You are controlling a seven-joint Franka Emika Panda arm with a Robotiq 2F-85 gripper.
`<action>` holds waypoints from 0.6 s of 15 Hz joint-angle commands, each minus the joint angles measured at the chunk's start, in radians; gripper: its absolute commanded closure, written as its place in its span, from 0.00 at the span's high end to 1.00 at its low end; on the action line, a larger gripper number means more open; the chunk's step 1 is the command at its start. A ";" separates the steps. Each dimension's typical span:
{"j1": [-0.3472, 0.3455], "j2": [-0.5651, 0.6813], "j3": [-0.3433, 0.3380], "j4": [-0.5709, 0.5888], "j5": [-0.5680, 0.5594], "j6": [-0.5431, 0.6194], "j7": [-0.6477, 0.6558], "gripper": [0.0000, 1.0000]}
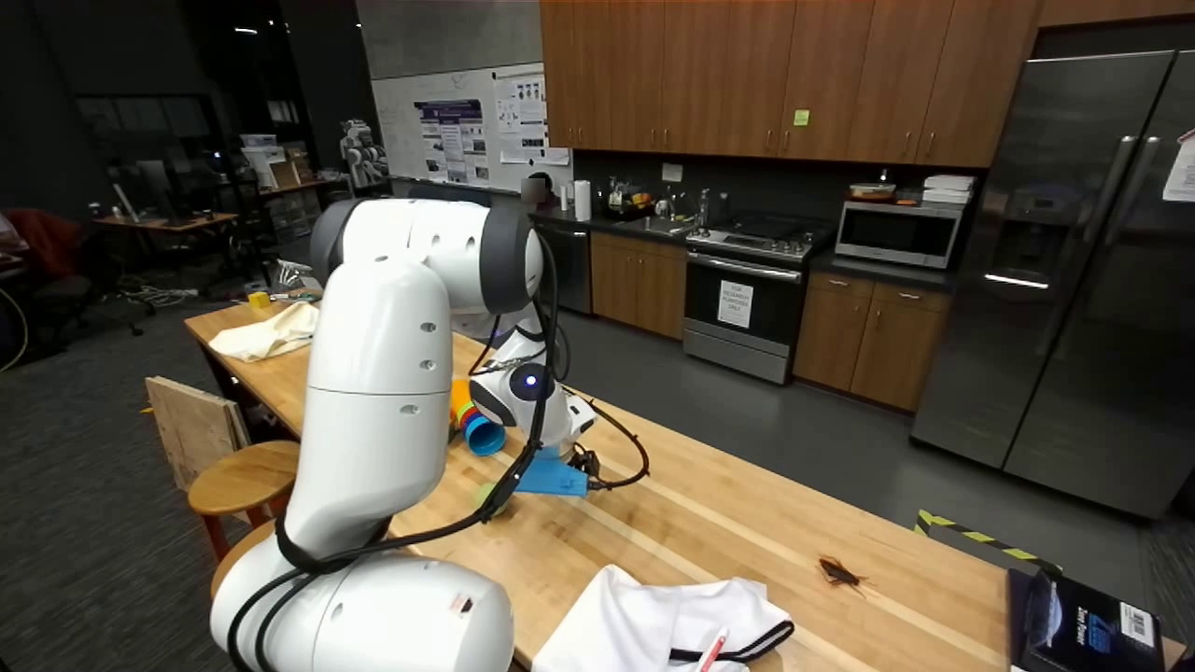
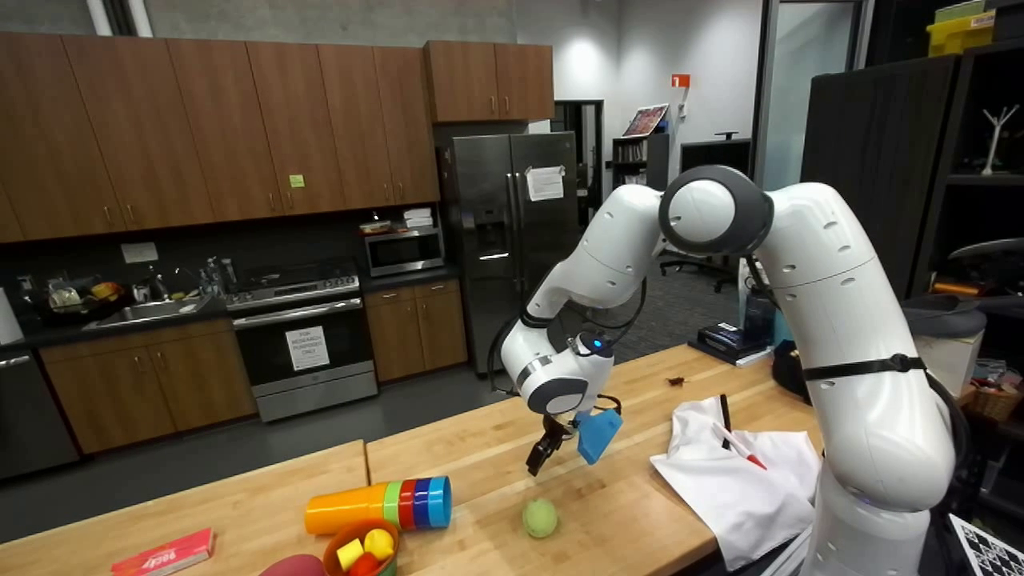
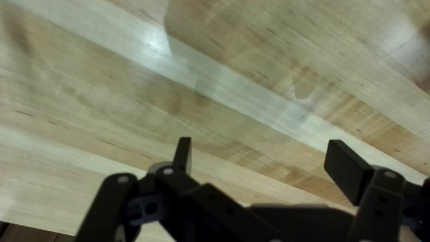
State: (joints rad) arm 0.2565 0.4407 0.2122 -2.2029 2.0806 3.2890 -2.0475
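My gripper [image 3: 263,161] stands open in the wrist view, its dark fingers [image 3: 347,169] wide apart with only the wooden tabletop [image 3: 215,97] showing between them. In an exterior view the gripper [image 2: 540,462] hangs tilted above the table, beside a blue plate [image 2: 598,436] fixed at the wrist. A yellow-green ball [image 2: 540,518] lies on the table nearest to it, apart from the fingers. In an exterior view the same ball [image 1: 492,497] is partly covered by a cable. A row of nested coloured cups [image 2: 384,506] lies on its side farther off.
An orange bowl [image 2: 332,552] holds yellow and red pieces beside the cups. A white cloth [image 2: 732,488] with a red-and-white marker [image 2: 744,450] lies near the arm's base. A brown insect-like item [image 1: 840,571] and a black box [image 1: 1088,625] are toward one end. A pink box [image 2: 164,554] lies opposite.
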 commanded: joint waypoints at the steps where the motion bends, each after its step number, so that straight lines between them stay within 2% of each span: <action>1: -0.002 0.000 0.000 0.000 0.000 -0.001 0.000 1.00; 4: -0.005 0.000 0.001 0.000 0.000 -0.003 0.000 1.00; 5: -0.063 0.006 0.069 -0.032 -0.012 -0.040 0.007 1.00; 6: -0.089 0.013 0.104 -0.041 -0.003 -0.056 0.032 1.00; 7: -0.160 0.025 0.197 -0.077 -0.017 -0.085 0.075 1.00; 9: -0.253 0.055 0.326 -0.109 -0.052 -0.084 0.153 1.00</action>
State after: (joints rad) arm 0.1398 0.4655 0.3678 -2.2550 2.0693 3.2274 -1.9981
